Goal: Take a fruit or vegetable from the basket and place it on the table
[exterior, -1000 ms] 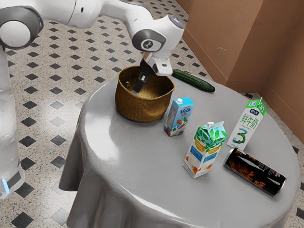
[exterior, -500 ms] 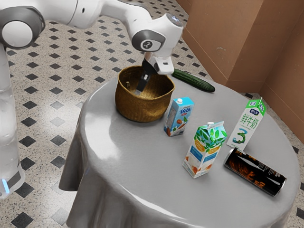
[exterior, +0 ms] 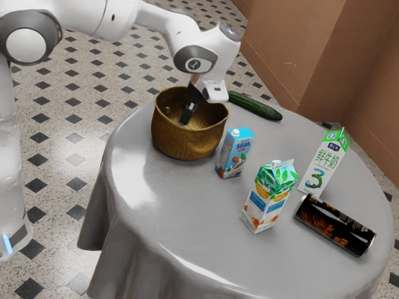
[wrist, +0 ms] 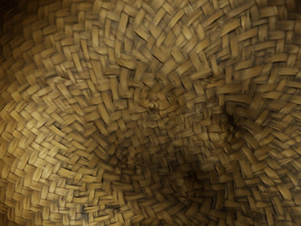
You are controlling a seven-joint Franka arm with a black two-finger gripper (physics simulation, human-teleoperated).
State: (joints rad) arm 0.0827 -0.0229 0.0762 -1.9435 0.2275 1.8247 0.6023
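1. Pincer [exterior: 186, 115] has shifted slightly toward the exterior view's right, inside the basket [exterior: 187, 141]; basket and cucumber [exterior: 254, 106] haven't budged.
2. Can't tell if it's open or closed, tbh.
3. Only veg I can place is that cucumber, already on the surface [exterior: 187, 205], past the rim from the pincer, long axis pointing away from the basket.
4. If that's the target, I'd lift before going across, or it'll probably snag the rim.
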